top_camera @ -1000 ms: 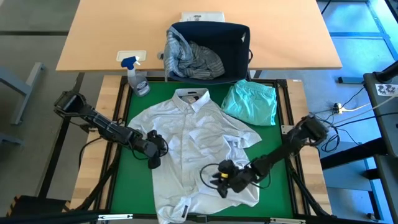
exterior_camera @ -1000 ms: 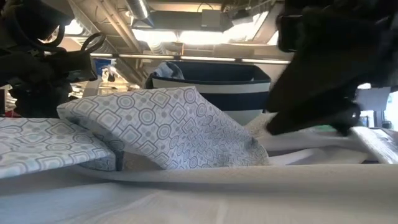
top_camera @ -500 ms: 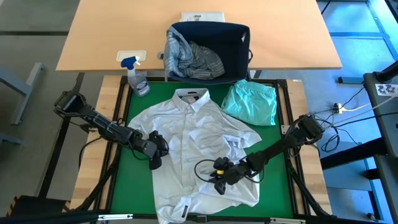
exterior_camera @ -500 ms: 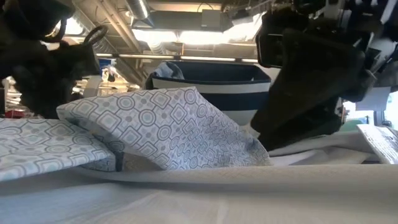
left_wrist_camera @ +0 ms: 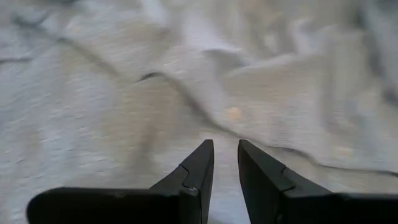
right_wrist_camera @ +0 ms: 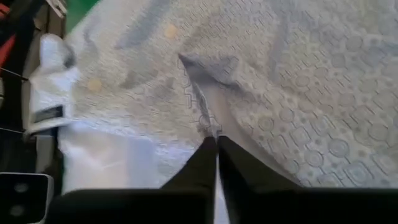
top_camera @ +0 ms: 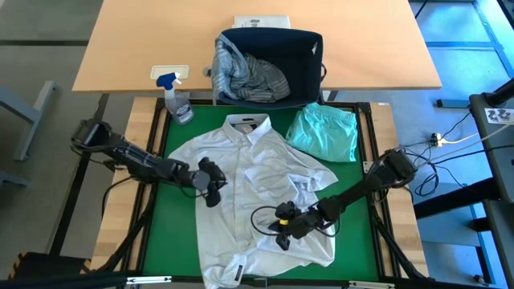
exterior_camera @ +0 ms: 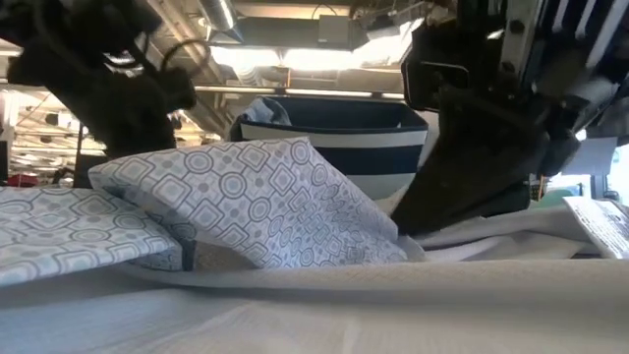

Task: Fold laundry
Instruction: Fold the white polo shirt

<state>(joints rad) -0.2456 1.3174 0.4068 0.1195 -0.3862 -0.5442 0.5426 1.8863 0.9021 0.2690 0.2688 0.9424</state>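
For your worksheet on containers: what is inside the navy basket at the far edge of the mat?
A crumpled grey-blue striped shirt fills the left part of the basket, spilling over its rim. The right part shows dark lining. Anything beneath the shirt is covered.

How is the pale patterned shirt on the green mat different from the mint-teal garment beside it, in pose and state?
The patterned shirt lies spread open, collar toward the basket; the mint-teal garment is a compact folded bundle. The shirt is large and creased, the mint-teal garment smaller and smoother. The right gripper pinches the shirt; nothing touches the mint-teal garment. Both lie on the green mat.
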